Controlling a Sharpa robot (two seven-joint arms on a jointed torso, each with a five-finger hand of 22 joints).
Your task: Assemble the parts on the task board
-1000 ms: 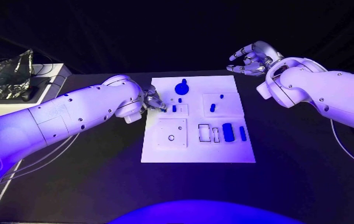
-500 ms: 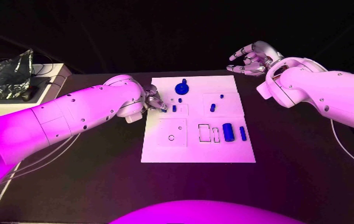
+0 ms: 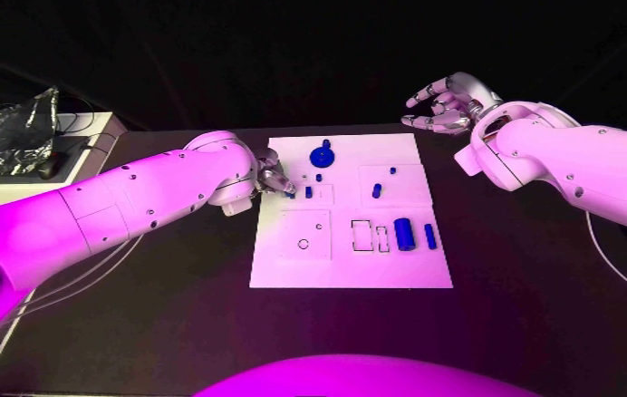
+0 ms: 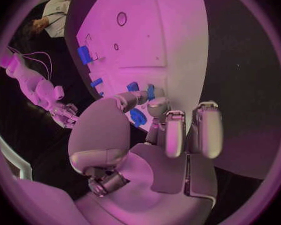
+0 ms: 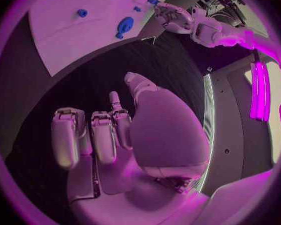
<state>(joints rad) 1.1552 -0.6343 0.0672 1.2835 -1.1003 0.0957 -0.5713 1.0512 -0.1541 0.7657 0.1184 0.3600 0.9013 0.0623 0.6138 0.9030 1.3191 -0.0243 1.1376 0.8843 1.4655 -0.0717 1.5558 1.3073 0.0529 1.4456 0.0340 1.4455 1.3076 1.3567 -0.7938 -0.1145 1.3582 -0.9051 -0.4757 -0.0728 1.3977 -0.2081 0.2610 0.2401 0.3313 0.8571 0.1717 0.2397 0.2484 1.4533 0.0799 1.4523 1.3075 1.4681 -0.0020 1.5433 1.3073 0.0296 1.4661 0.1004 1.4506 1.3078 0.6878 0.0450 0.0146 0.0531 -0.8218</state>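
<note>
With my left robot hand pinching a small blue part at the task board's left edge and the right robot hand idle, open, off-board, I fear a tilted peg jamming or slipping onto the counter.

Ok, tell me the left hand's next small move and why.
Probably ease the left hand down and seat the small blue piece at its fingertips. The hand sits at the left edge of the white board, while the right hand hangs off the board holding nothing.
</note>
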